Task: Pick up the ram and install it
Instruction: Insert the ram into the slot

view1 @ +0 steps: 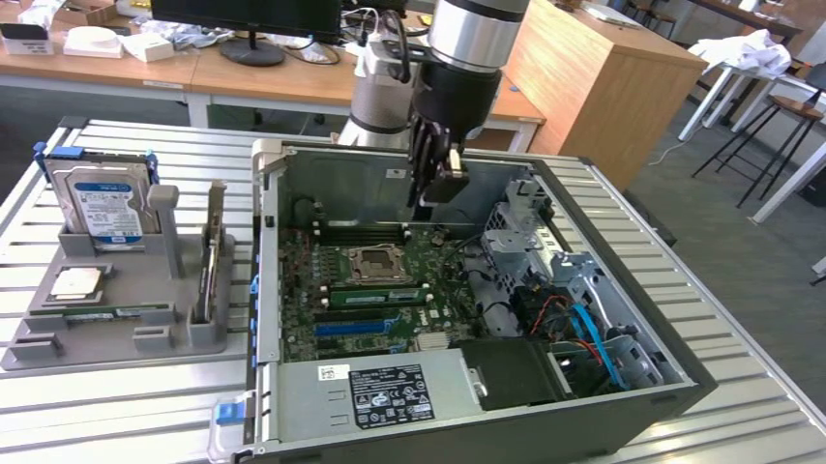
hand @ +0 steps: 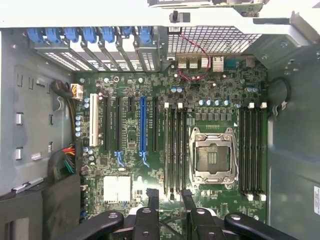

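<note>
Above the open computer case (view1: 620, 290) the gripper (view1: 435, 196) hangs with its jaws spread apart and nothing between them. In the wrist view the gripper (hand: 170, 199) looks straight down on the motherboard (hand: 130, 140), its two fingers (hand: 153, 200) framing the memory slots (hand: 174, 150) just beside the bare CPU socket (hand: 212, 157). In the exterior view a green stick (view1: 378, 293) seems to sit in a slot near that socket (view1: 374, 261), though I cannot tell for sure. The ram (view1: 110, 312) lies flat in the grey holder (view1: 116, 343) on the tabletop (view1: 130, 411), at the exterior view's left, well apart from the gripper. In the same holder stand a hard drive (view1: 103, 208) and an upright expansion card (view1: 215, 242)
</note>
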You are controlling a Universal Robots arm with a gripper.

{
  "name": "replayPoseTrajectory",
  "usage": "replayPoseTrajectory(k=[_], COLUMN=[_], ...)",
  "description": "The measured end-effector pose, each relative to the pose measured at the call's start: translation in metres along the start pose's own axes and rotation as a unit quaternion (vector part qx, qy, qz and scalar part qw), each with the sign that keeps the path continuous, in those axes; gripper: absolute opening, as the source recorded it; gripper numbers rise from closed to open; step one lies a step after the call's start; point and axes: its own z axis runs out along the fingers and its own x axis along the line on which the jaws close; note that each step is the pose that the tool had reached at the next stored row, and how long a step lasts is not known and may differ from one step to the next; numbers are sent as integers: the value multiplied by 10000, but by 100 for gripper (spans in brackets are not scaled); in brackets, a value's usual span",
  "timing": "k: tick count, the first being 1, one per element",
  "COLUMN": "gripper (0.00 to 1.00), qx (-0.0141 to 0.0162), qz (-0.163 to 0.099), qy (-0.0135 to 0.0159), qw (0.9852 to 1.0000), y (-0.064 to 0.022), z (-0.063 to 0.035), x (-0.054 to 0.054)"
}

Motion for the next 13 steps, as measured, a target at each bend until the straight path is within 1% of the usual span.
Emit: replayPoseTrajectory(k=[7,10,13], gripper=[31,31,31], qx=[0,0,0], qz=[0,0,0], qy=[-1,-1,-1], qw=[10000,10000,10000], y=[2,2,3], z=[-82,-132,-156], x=[2,4,4])
